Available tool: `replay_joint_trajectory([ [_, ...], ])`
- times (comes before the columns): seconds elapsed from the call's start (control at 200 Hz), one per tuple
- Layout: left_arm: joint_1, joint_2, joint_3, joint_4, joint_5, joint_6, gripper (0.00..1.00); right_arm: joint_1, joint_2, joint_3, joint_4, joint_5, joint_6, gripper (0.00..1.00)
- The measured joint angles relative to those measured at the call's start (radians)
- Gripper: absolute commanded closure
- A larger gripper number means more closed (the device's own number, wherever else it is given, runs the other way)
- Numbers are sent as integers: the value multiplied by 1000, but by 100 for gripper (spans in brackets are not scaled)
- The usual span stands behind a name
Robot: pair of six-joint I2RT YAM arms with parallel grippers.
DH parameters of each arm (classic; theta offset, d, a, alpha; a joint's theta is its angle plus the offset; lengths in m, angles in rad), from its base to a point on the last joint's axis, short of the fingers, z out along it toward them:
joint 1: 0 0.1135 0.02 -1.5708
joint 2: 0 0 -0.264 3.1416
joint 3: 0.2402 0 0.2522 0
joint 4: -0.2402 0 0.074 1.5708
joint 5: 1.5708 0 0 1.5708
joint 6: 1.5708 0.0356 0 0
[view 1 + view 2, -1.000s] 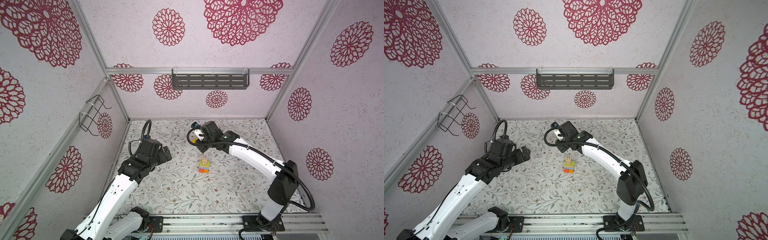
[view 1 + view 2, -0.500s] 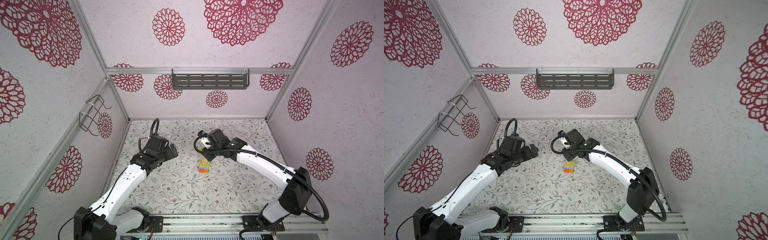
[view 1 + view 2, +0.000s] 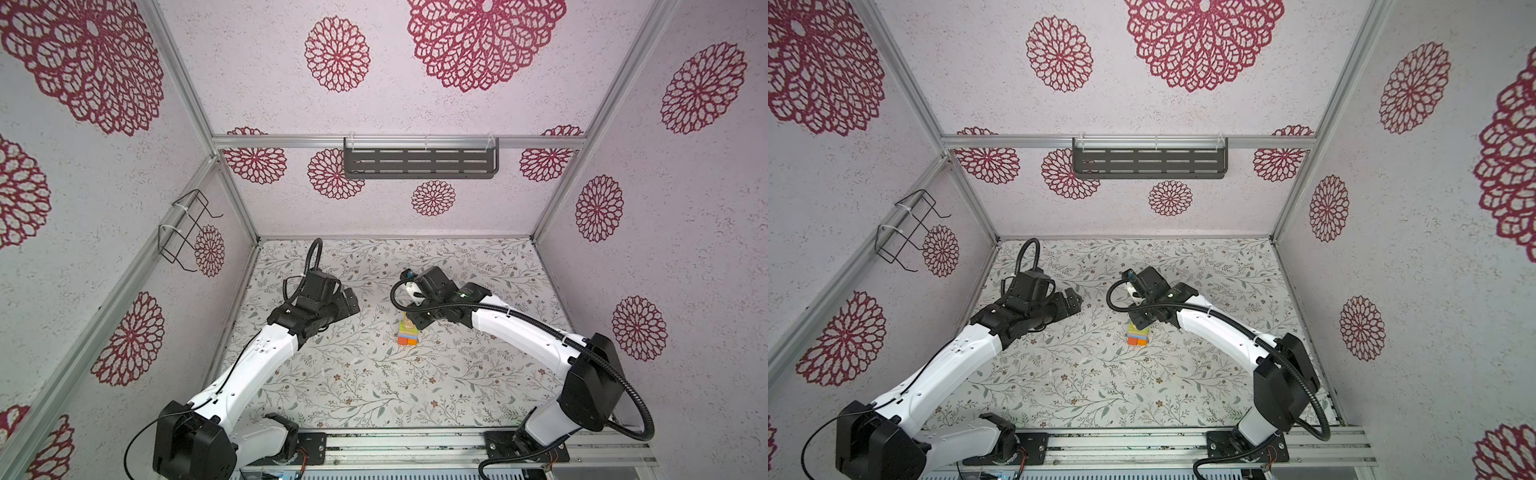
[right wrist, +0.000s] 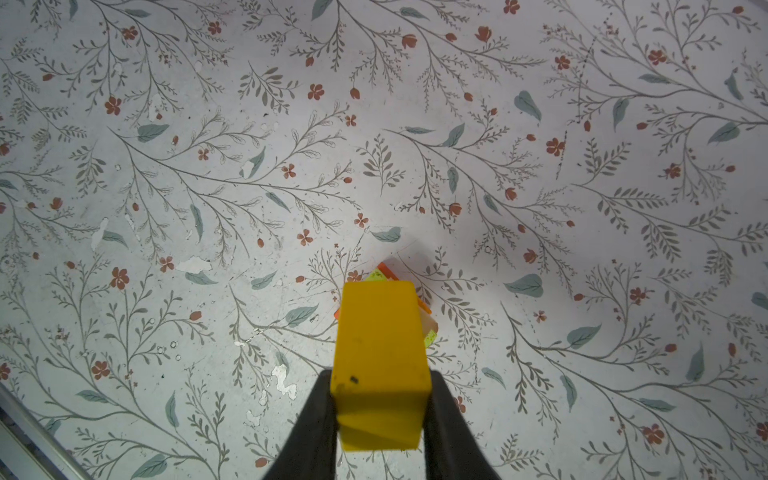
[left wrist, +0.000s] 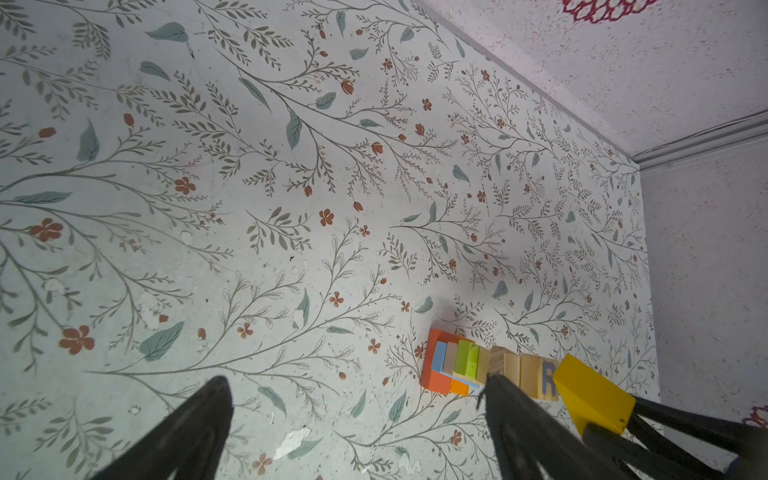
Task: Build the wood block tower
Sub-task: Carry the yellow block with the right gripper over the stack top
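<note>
Right jaws pinch yellow roof piece point(image 4: 380, 345), seemingly atop tower point(image 5: 465, 358); left jaws wide, empty

I see the tower point(image 3: 407, 334) standing near the middle of the table point(image 3: 374, 395). My right gripper point(image 4: 380, 380) is directly above it, with the roof-shaped block point(image 4: 380, 332) between its fingers at the tower's top. My left gripper point(image 3: 351, 301) is to the tower's left, apart from it.

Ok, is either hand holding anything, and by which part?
The right hand grips the yellow roof-shaped block by its opposite side faces; the left hand is open, empty.
</note>
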Motion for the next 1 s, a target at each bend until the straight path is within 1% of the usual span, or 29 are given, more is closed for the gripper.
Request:
replay_joint_trajectory([
  [0.3, 0, 0, 0, 7, 2, -1, 3, 0, -2, -3, 23, 5, 26, 81],
  [1.001, 0, 0, 0, 8, -1, 0, 3, -6, 6, -3, 27, 7, 26, 81],
])
